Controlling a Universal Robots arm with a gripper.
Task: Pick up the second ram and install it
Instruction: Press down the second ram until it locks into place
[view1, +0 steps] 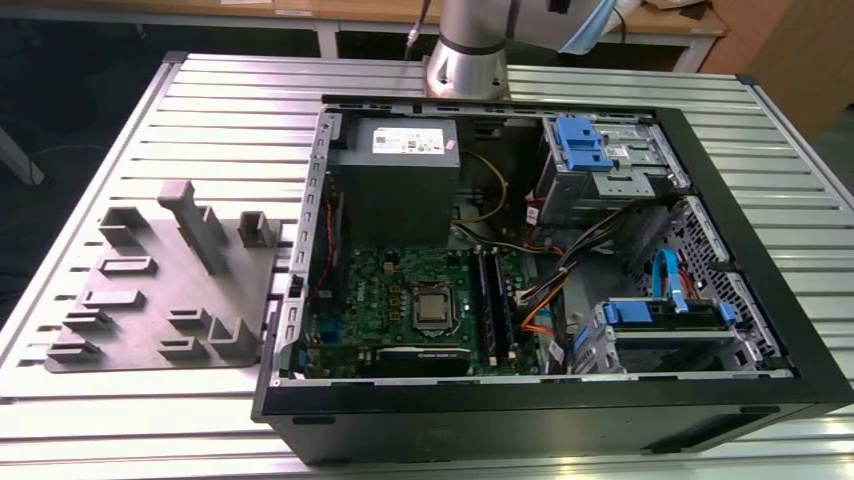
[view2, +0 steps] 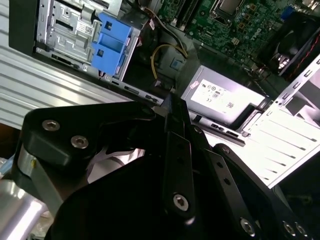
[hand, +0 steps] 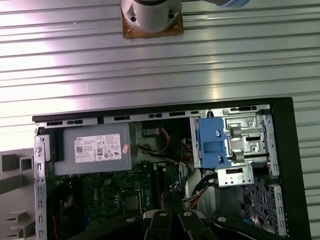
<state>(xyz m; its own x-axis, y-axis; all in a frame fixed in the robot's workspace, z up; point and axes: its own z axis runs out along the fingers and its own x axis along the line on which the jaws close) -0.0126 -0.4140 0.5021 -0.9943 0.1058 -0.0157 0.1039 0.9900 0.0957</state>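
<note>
Gripper (view2: 167, 102) closed, high over the open computer case (view1: 534, 415).
Its fingers (view2: 176, 145) meet at the tips; the power supply (view2: 220, 97) lies beneath them.

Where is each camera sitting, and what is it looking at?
Exterior view: off the arm, up high, looking down at the open computer case and grey fixture block; the arm's base shows.
First wrist view: on the arm, looking down at the case and slatted table; the arm's base and gripper show.
Second wrist view: on the arm, looking past the gripper into the case.
Shared: all three show the power supply and blue drive bracket.
</note>
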